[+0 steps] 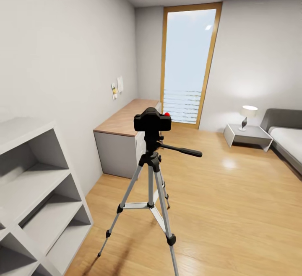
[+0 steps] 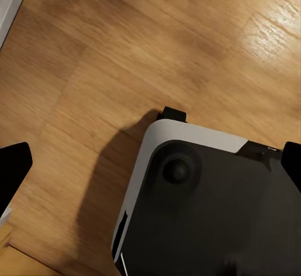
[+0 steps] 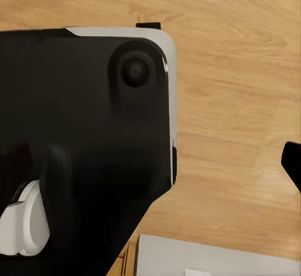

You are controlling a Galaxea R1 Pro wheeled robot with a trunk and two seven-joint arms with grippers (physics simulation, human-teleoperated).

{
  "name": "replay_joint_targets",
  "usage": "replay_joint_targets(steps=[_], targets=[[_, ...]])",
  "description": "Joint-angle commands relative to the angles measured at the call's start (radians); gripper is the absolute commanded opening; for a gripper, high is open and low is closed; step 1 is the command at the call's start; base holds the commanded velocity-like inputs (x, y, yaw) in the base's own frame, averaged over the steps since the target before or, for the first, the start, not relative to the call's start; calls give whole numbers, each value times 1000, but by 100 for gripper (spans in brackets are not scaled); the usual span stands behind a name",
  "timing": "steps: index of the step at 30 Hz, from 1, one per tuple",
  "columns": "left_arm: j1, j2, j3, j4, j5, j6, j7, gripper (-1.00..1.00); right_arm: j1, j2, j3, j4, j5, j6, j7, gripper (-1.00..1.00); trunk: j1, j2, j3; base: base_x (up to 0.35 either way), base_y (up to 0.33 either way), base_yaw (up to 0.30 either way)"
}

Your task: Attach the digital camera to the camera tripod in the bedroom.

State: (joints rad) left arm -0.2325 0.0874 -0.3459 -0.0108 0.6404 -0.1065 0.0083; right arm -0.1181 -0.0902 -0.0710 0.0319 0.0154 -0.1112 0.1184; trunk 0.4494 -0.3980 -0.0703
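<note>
Black boxy digital camera (image 1: 152, 121), red button on top, sits on the head of the silver-legged camera tripod (image 1: 151, 184), mid-floor, pan handle pointing right. No fingers near it; neither arm looks nearer. Wrist views add the robot's black-and-white base (image 2: 188, 139) over wood floor (image 2: 94, 69). Finger state: cannot tell. Wood-topped table (image 1: 126, 121) stands behind, far left.
</note>
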Motion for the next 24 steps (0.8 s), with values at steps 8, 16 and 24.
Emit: replay_joint_targets(steps=[8,16,24], targets=[[-1,0,-8,0,8,-2,1,100,-2,6,-8,0,8,-7,4,100,1,-2,0,0,0,0],[-1,0,-8,0,8,-2,1,100,-2,7,-9,-9,12,-8,4,100,1,-2,0,0,0,0],[-1,0,-8,0,8,-2,1,100,-2,7,-7,-9,12,-8,4,100,1,-2,0,0,0,0]])
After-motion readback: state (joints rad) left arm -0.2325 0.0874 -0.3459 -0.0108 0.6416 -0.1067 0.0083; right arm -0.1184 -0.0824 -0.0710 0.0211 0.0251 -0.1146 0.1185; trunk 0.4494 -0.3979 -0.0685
